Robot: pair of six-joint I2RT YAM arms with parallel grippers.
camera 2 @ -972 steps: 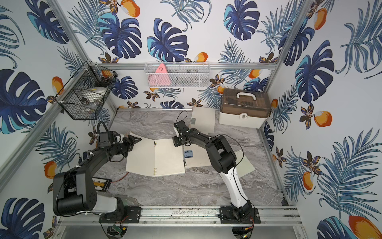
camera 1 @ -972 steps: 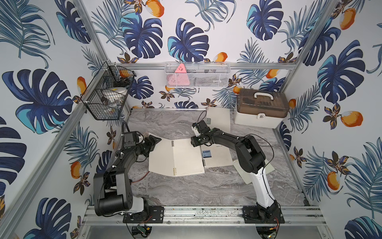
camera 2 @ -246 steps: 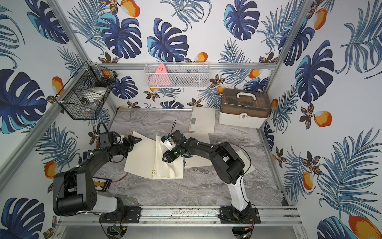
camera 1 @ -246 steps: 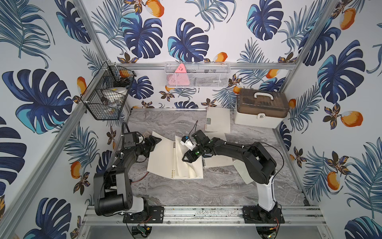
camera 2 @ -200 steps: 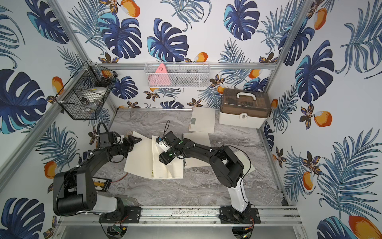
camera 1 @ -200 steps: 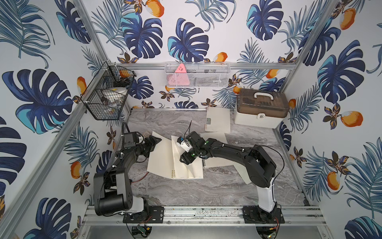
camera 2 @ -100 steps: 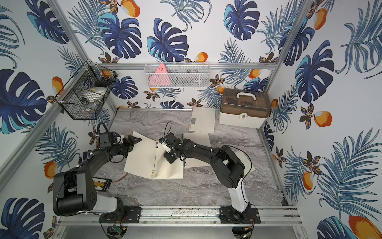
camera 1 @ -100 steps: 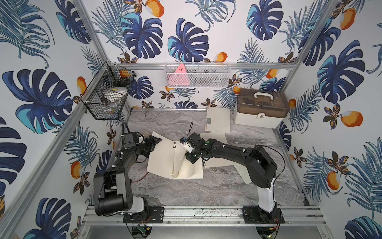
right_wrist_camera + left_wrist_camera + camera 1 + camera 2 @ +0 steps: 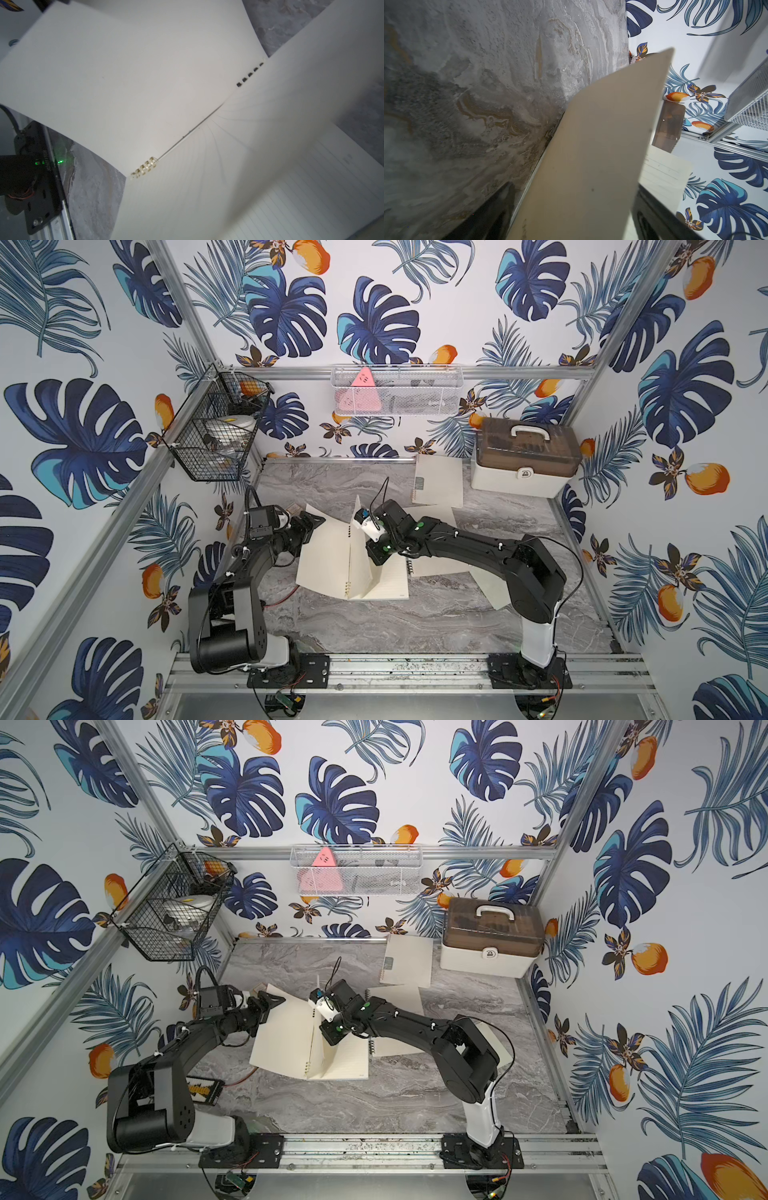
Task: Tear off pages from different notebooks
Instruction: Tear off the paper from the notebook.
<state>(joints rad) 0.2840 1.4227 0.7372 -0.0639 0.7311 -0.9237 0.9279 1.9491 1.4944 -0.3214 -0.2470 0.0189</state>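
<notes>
Nearest, the open notebook (image 9: 328,564) lay mid-table, with a loose page (image 9: 490,589) under the right arm. Right gripper (image 9: 368,531) pinched the lifted page (image 9: 360,572), which stood off the spiral. Left gripper (image 9: 309,522) jaws were spread, the raised cover (image 9: 591,145) between them. Second notebook (image 9: 432,568) sat behind. Farthest, a closed notebook (image 9: 440,481) lay beside the box (image 9: 523,460).

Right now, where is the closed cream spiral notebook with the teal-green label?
In both top views the cream notebook lies flat at the back of the grey marble table, beside the white box with the brown lid, slightly right of centre.
</notes>
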